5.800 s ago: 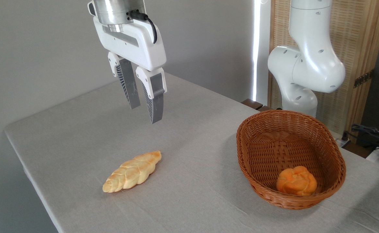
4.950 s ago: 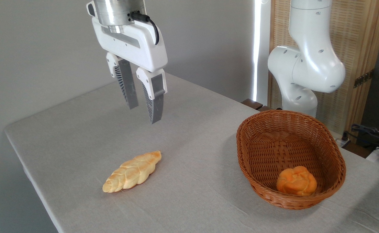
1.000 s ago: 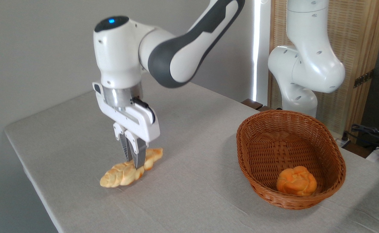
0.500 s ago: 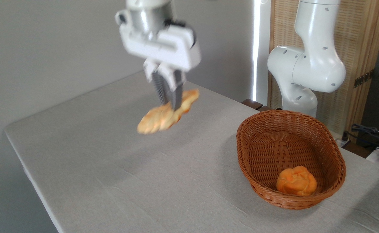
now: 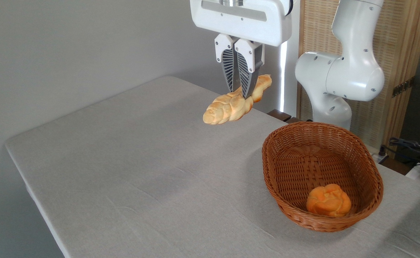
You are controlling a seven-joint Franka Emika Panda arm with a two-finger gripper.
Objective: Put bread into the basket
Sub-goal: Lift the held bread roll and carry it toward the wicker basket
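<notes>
lifted clear of the table [image 5: 123, 172] since a second ago, the bread [image 5: 231, 104] now hangs high, carried toward the basket [image 5: 288, 143]. gripper [image 5: 243, 91] fingers are clamped on its middle, browner end tilted up at 2 o'clock. the basket lies at 4 o'clock, holding a round bun [image 5: 328, 205]; transport looks roughly half done.

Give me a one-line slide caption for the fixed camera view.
Gripper carries the braided bread above the table, left of the wicker basket holding a round bun.

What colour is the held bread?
Pale golden braided loaf, browner orange at its upper end; camera view.
</notes>
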